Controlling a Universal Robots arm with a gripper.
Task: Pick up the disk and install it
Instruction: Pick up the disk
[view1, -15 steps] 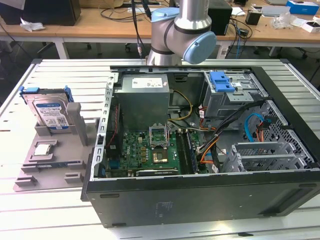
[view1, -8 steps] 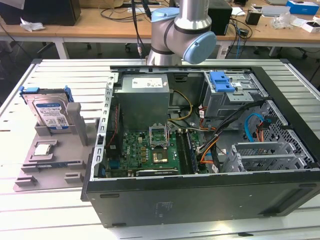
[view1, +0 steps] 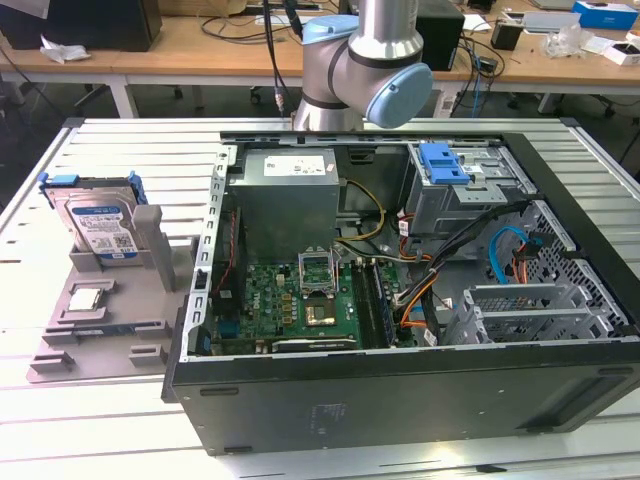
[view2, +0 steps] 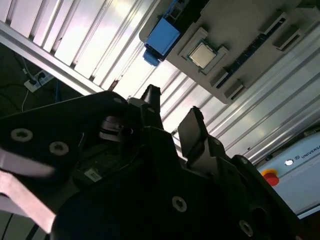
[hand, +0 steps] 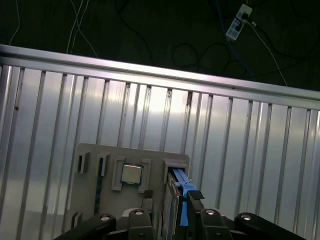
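The disk (view1: 100, 225), a silver drive with a white-and-blue label and blue rails, stands on edge in a grey holder (view1: 110, 320) on the exterior view's left, outside the computer case. In the first wrist view the disk (hand: 176, 187) appears edge-on well below my gripper (hand: 170, 197), in line with the gap between the two fingers. In the second wrist view my gripper (view2: 172, 102) is open with nothing between its black fingers, and the disk's blue rail (view2: 162, 39) shows beyond them.
A small square processor chip (view1: 88, 298) lies in the holder beside the disk. The open computer case (view1: 400, 400) takes up the middle and right of the slatted metal table (view1: 120, 150); a grey cage with a blue latch (view1: 450, 165) sits at its back. The arm (view1: 350, 60) rises behind the case.
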